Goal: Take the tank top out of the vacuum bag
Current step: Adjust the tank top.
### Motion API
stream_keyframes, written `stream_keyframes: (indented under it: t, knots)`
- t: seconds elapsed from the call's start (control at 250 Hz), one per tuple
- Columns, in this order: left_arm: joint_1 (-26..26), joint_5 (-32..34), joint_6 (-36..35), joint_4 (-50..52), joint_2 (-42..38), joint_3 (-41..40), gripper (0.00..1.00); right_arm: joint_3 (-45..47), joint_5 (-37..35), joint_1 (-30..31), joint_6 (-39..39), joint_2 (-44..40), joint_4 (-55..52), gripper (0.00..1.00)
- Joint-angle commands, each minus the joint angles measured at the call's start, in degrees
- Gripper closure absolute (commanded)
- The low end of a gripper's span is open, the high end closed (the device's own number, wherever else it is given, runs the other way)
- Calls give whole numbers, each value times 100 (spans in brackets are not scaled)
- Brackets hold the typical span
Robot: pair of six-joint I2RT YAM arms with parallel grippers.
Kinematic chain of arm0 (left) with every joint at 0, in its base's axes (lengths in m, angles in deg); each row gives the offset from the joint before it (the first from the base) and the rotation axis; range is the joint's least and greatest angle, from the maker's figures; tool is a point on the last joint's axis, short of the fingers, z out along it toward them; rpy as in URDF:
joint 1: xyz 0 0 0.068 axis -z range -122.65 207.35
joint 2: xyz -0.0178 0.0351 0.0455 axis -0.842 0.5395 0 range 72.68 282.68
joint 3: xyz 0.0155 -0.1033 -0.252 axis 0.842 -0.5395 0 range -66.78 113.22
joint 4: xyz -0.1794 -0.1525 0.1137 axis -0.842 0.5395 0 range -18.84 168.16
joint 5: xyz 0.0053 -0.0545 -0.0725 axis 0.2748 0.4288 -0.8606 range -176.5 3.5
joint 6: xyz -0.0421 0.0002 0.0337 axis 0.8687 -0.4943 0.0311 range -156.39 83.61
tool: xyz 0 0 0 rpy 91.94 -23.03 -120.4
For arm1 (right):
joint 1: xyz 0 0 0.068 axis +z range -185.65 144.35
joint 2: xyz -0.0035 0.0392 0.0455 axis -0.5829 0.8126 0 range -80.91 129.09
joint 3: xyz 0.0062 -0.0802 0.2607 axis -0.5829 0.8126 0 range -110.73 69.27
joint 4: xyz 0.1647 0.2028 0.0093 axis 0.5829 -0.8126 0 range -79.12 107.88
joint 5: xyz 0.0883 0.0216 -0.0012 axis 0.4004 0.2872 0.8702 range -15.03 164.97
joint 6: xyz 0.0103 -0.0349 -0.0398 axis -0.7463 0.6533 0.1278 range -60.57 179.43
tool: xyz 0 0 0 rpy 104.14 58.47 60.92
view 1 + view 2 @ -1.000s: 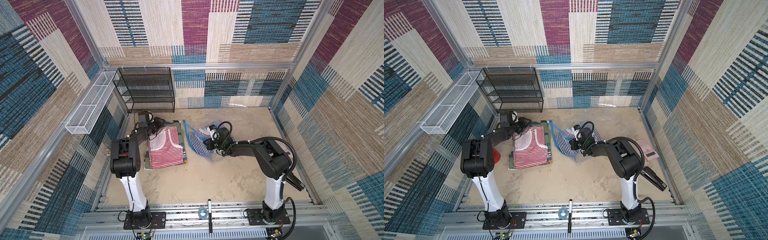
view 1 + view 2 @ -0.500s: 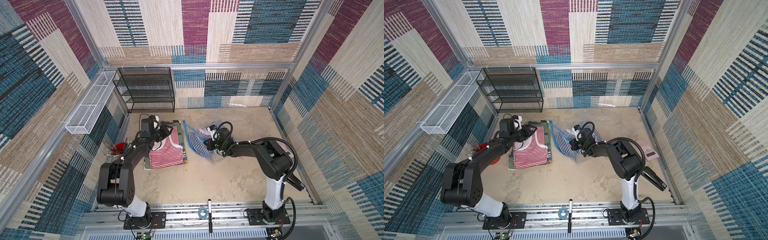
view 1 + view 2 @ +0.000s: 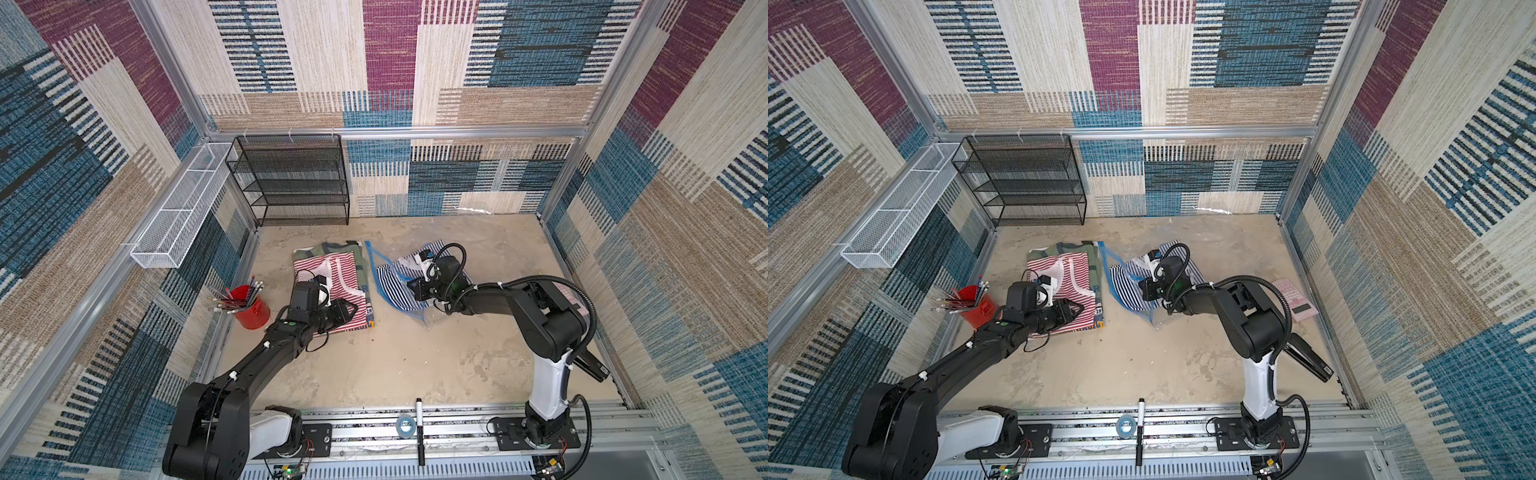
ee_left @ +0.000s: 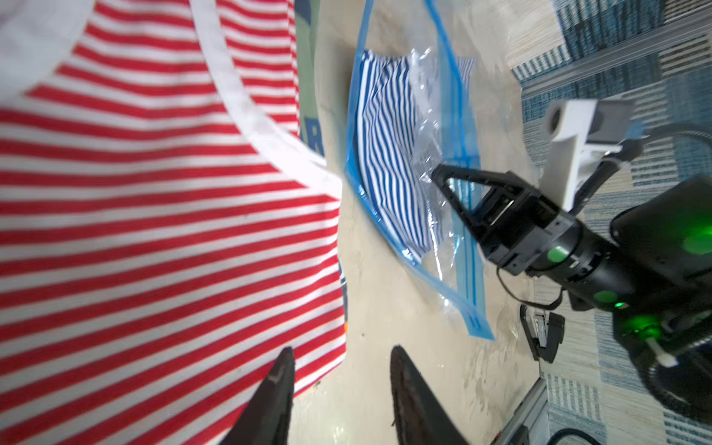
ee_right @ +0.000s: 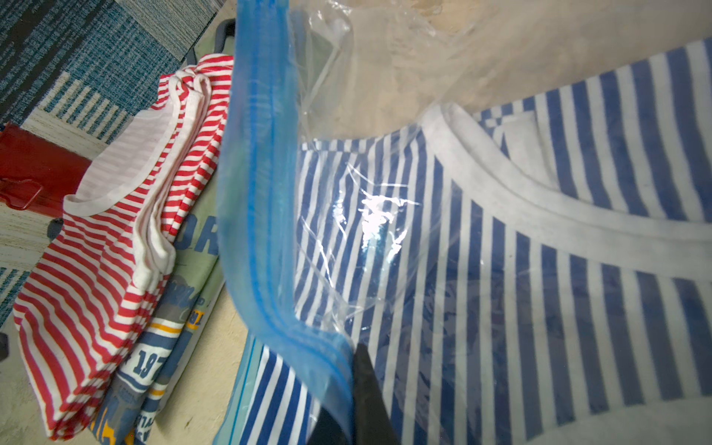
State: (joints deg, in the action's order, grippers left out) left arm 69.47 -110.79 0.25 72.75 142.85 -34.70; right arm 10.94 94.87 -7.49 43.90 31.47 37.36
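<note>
The clear vacuum bag [image 3: 417, 309] lies crumpled on the floor in both top views, its blue zip strip [image 5: 254, 192] lifted along one edge. A blue-and-white striped tank top [image 5: 501, 269] lies inside it, also visible in a top view [image 3: 1125, 286]. My right gripper [image 5: 350, 370] is shut on the zip strip, and it shows over the bag in a top view [image 3: 411, 286]. My left gripper [image 4: 342, 348] is open and empty. It hovers over the near corner of a red-striped top [image 4: 154, 192], left of the bag [image 4: 450, 269].
The red-striped top [image 3: 307, 266] lies on folded shirts. A red cup of pencils [image 3: 249, 305] stands to their left. A black mesh shelf [image 3: 291, 183] and white wire basket [image 3: 178, 208] are at the back left. A pink calculator [image 3: 1293, 299] lies right. A marker [image 3: 419, 428] and tape roll [image 3: 405, 424] sit on the front rail.
My left arm swung from the far left of the clothes pile toward the front, across the red-striped top to its near corner. The right gripper kept its hold on the bag.
</note>
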Motion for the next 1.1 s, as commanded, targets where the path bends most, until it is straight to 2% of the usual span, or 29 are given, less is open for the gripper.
stream_keyframes:
  t: [0.0,0.084,0.42,0.552,0.652,0.784,0.904,1.096]
  knots:
    - [1,272,254,30,-12,-231,57,8,-49,5,43,-38,125,100]
    - [-3,451,287,130,-19,-396,57,15,-65,4,45,-49,134,100]
    - [74,196,506,229,-539,-720,58,22,-54,5,43,-84,125,100]
    - [654,347,879,192,-699,-350,59,51,-11,5,14,-111,182,100]
    - [1075,695,1064,122,-568,86,60,66,32,5,-4,-93,205,100]
    - [1255,957,1398,-392,-87,362,63,76,23,5,-15,-110,232,100]
    - [1388,862,1285,-418,928,1176,65,95,73,-1,-28,-119,270,100]
    - [1449,1344,1085,-135,2286,2357,66,125,73,5,-22,-131,288,100]
